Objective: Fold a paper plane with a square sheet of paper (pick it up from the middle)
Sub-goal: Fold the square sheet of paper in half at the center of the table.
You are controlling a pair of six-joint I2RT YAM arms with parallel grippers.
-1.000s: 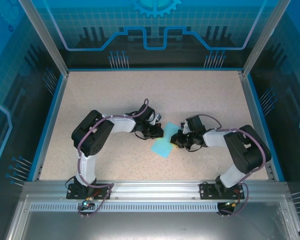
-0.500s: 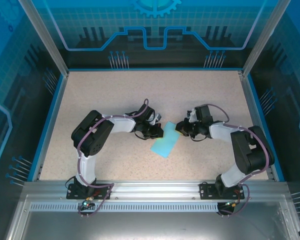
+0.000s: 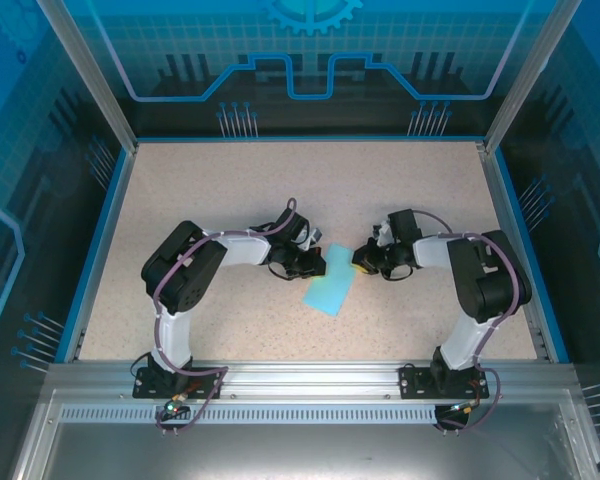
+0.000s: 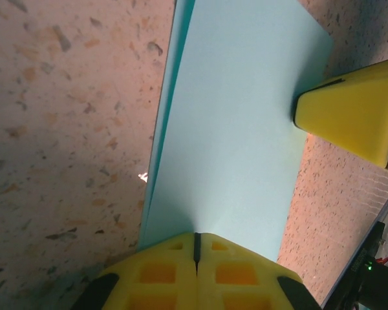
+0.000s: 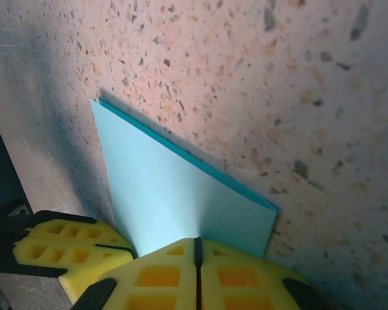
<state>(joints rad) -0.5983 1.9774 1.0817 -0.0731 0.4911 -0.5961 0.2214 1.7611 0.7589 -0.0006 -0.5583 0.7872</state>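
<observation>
Top view: looks like we're mid-fold. The light-blue sheet of paper (image 3: 330, 285) lies doubled into a strip on the table (image 3: 230, 190), between the left gripper (image 3: 314, 264) and right gripper (image 3: 361, 262).

Left wrist: fingers pinched together, tips pressing the sheet's edge.

Right wrist: same deal, closed tips on a flat, crisp corner.

Next we'd guess creasing it firmly, then regripping.

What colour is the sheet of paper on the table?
The paper is plain light blue, clearest in the left wrist view.
</observation>
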